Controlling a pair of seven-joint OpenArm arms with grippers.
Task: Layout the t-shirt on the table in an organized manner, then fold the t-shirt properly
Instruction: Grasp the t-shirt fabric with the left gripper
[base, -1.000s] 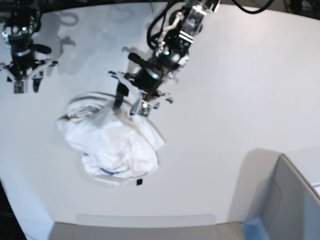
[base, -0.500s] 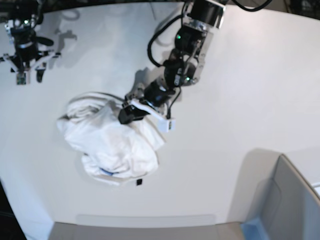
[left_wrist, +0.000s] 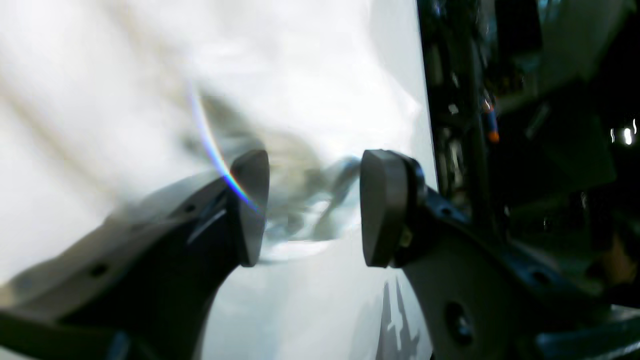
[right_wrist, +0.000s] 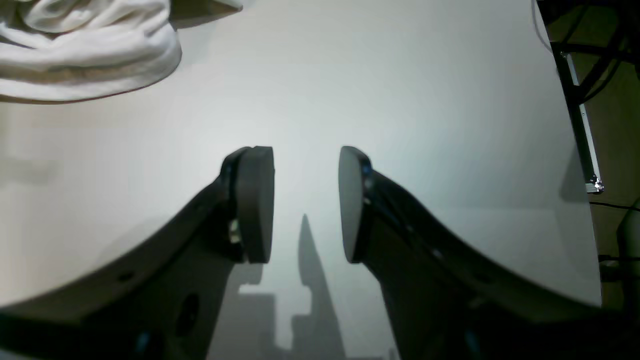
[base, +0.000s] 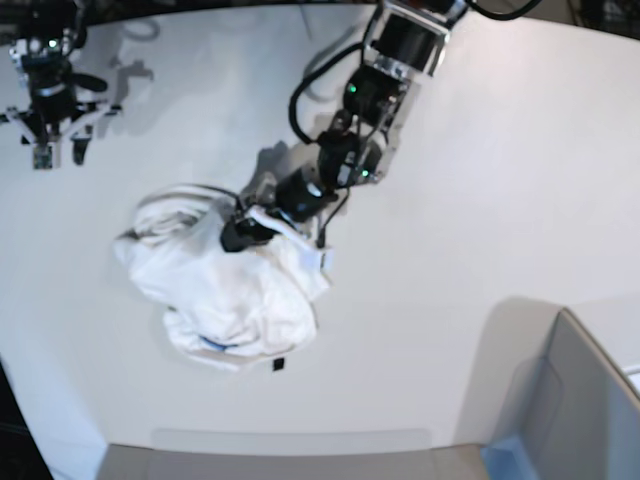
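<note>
The t-shirt (base: 225, 285) lies in a crumpled white heap left of the middle of the table (base: 470, 170), with a bit of blue print at its near edge. My left gripper (base: 252, 233) is above the heap's upper right part. In the left wrist view its fingers (left_wrist: 250, 200) stand apart, and the left gripper (left_wrist: 310, 205) is open with blurred white cloth (left_wrist: 125, 75) just beyond the gap. My right gripper (base: 58, 152) hangs at the far left, away from the shirt. It is open (right_wrist: 306, 200) above bare table (right_wrist: 400, 100), with the t-shirt (right_wrist: 85, 50) at that view's top left.
A grey box (base: 585, 400) stands at the near right corner. A small black tag (base: 278, 365) lies on the table just below the shirt. The table's curved edge (base: 60, 400) runs along the near left. Dark frame and cables (right_wrist: 580, 110) border the table's side.
My left arm has swung down and to the left, and its gripper now hovers over the shirt's upper right part. The right arm shifted slightly, then held still.
</note>
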